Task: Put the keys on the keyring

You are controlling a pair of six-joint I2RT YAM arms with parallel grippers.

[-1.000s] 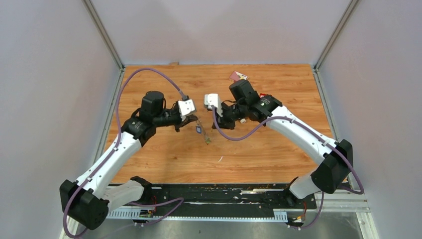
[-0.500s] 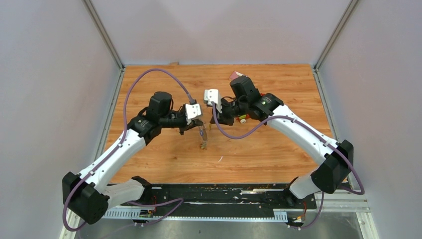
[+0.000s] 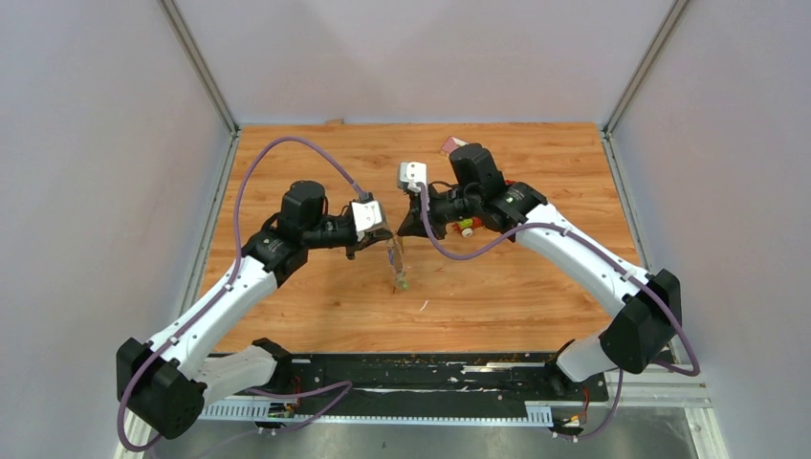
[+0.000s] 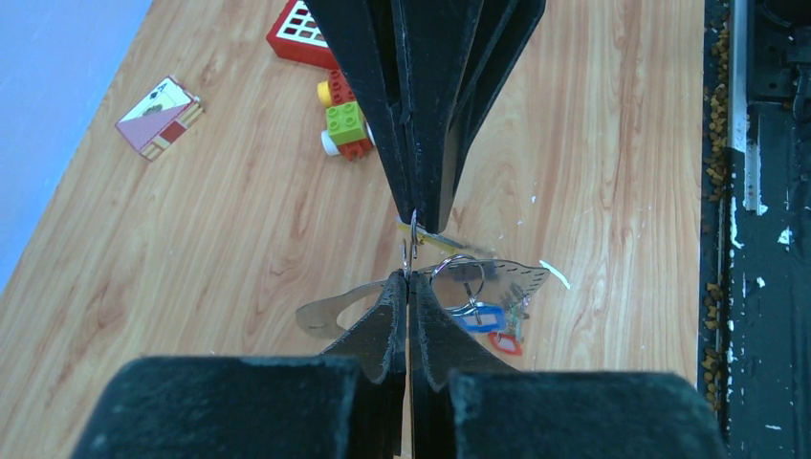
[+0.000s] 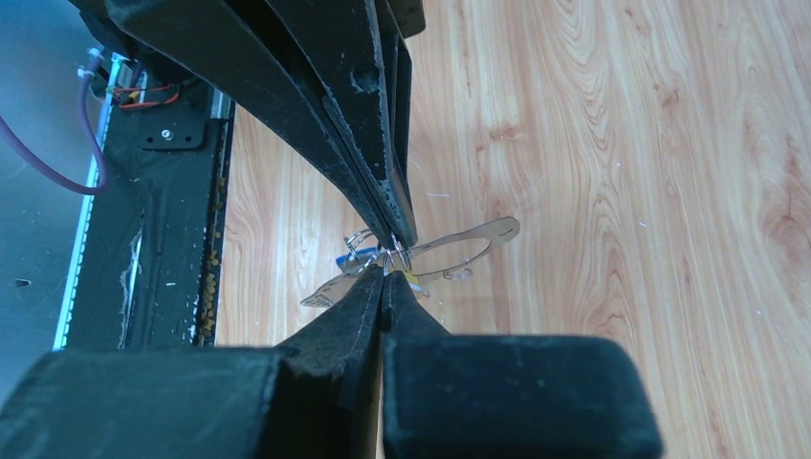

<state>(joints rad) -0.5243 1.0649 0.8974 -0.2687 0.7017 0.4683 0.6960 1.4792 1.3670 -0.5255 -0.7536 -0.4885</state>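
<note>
Presently, I see a wood-grain table (image 3: 316, 296) enclosed on three sides by plain pale grey walls (image 3: 105, 191), with bare metal posts (image 3: 198, 65) at the two far corners. A black rail (image 3: 430, 368) speckled with yellowish crumbs runs along the near edge, where the arm bases sit. Both arms reach inward and meet over the table's middle. The left jaws and the right jaws are each pressed together, tips facing each other, and both pinch a thin wire ring (image 4: 411, 244). The keyring (image 4: 330, 311), a flat silvery loop, hangs just under those tips, with the keys (image 4: 481, 318) bunched beside it; blue, red and yellow tags show. Whether the keys are threaded onto the keyring I cannot tell. On the far part of the table, right of centre, lie a toy car (image 4: 344, 122), a red block (image 4: 301, 27) with a white grid and a playing card (image 4: 158, 117), all well apart from the bunch. A white sliver (image 3: 424, 305) lies on the wood nearby.
</note>
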